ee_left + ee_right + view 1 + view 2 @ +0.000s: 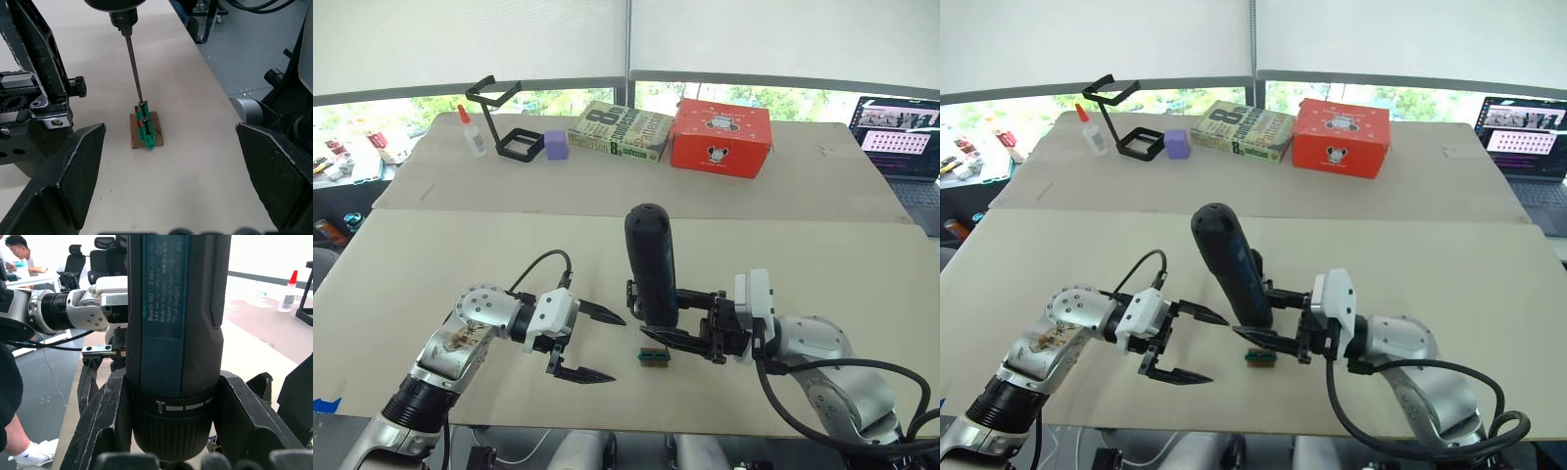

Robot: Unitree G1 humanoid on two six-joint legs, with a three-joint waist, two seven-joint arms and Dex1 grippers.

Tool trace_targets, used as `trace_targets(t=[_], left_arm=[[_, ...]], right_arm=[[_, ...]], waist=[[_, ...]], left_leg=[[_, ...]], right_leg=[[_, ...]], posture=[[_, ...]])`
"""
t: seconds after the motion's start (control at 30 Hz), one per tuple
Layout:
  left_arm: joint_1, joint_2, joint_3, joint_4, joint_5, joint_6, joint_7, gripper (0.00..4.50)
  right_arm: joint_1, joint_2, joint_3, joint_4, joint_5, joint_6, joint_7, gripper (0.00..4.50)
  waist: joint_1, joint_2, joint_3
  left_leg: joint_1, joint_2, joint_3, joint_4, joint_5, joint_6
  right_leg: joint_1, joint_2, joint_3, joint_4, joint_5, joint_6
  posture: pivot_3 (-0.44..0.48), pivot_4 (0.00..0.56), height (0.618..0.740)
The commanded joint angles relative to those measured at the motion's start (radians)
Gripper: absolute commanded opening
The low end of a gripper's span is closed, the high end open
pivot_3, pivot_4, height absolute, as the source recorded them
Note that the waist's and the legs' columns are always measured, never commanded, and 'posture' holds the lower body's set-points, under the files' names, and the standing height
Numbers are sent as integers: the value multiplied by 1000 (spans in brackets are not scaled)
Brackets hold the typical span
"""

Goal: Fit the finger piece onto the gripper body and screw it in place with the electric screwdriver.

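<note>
Both grippers hover low over the table (431,245). Left gripper (592,343) is spread wide, holding nothing. Right gripper (668,315) clamps the upright electric screwdriver (650,262), its bit touching a small green-and-black block (145,126) between them.

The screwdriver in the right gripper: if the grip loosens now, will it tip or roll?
The screwdriver stands near upright, its thin bit resting on the small green block, so it would likely topple. Its body is round, so once down it would probably roll. The right gripper clamps it low, with most of the bulk above, so it looks top-heavy.
</note>
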Motion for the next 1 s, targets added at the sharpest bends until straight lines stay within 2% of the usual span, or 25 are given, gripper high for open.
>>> trace_targets(t=[0.03,1.0], left_arm=[[-14,-4,-4,-9,0,-5,3,4500],[-17,-7,-7,-10,4,-3,9,4500]], right_arm=[[-17,2,-15,-35,18,-37,5,1911],[-20,-14,-13,-38,21,-34,9,1911]], waist=[[0,0,0],[0,0,0]], left_leg=[[0,0,0,0,0,0],[0,0,0,0,0,0]], right_leg=[[0,0,0,0,0,0],[0,0,0,0,0,0]], posture=[[0,150,740],[0,150,740]])
